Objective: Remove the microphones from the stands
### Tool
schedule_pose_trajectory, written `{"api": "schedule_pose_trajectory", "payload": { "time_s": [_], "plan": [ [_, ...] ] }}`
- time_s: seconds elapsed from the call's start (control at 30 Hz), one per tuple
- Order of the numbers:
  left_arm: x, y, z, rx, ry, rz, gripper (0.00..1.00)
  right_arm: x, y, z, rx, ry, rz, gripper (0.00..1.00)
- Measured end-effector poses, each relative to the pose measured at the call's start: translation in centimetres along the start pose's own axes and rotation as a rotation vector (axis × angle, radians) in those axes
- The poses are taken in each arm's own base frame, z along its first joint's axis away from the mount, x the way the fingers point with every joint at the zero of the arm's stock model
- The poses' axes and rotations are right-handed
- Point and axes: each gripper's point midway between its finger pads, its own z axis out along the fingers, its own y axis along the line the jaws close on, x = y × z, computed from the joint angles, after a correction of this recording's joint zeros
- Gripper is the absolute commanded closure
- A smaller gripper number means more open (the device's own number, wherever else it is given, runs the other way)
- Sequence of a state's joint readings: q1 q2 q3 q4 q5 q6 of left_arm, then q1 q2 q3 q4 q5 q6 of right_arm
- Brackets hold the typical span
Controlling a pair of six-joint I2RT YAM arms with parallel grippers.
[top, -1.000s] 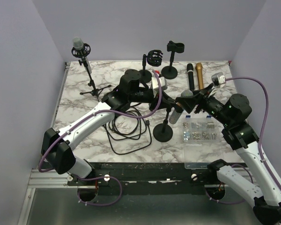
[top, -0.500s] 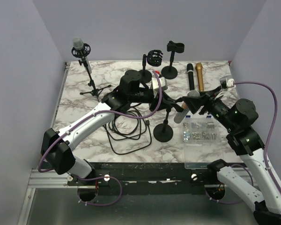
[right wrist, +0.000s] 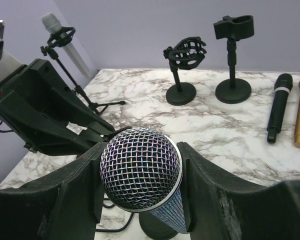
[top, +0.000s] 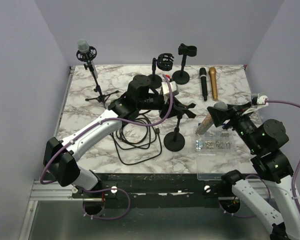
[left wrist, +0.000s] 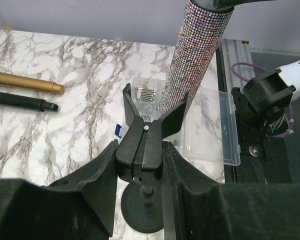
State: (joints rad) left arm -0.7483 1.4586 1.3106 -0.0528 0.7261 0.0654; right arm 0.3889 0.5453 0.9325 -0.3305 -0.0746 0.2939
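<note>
The glitter microphone [top: 209,120] with a mesh head [right wrist: 140,167] is held in the air by my right gripper [top: 221,114], whose fingers are shut on the head [right wrist: 140,170]. In the top view it hangs to the right of the black desk stand [top: 174,141], apart from its clip [top: 184,107]. My left gripper [top: 176,106] is shut on the base of that clip [left wrist: 142,150], and the clip's prongs stand open and empty. In the left wrist view the microphone body [left wrist: 197,55] slants just beyond the clip.
A black microphone [top: 203,83] and a gold one [top: 213,82] lie at the back right. Two empty stands [top: 164,62] [top: 186,52] and a tripod stand with a silver microphone [top: 85,50] stand at the back. A cable coil [top: 137,135] lies centre-left and a clear screw box [top: 215,145] front right.
My right gripper has moved right with the microphone, drawing it out of the clip. My left gripper has stayed on the clip.
</note>
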Motion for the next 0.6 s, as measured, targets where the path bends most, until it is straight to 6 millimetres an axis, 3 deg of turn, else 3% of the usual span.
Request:
{"api": "schedule_pose_trajectory", "payload": {
  "time_s": [0.1, 0.17, 0.4, 0.6],
  "plan": [
    [0.1, 0.1, 0.0, -0.011, 0.004, -0.014, 0.17, 0.2, -0.7, -0.2, 0.039, 0.003, 0.0, 0.99],
    [0.4, 0.0, -0.1, -0.019, 0.019, -0.031, 0.03, 0.1, -1.0, -0.2, 0.056, 0.001, 0.0, 0.99],
    [0.5, -0.5, -0.7, -0.056, 0.051, -0.066, 0.01, 0.4, -1.7, -0.2, 0.093, 0.004, 0.001, 0.99],
    [-2.9, -0.6, -3.0, -0.16, -0.003, -0.05, 0.02, 0.8, -2.6, 0.3, 0.139, 0.016, 0.005, 0.99]
  ]
}}
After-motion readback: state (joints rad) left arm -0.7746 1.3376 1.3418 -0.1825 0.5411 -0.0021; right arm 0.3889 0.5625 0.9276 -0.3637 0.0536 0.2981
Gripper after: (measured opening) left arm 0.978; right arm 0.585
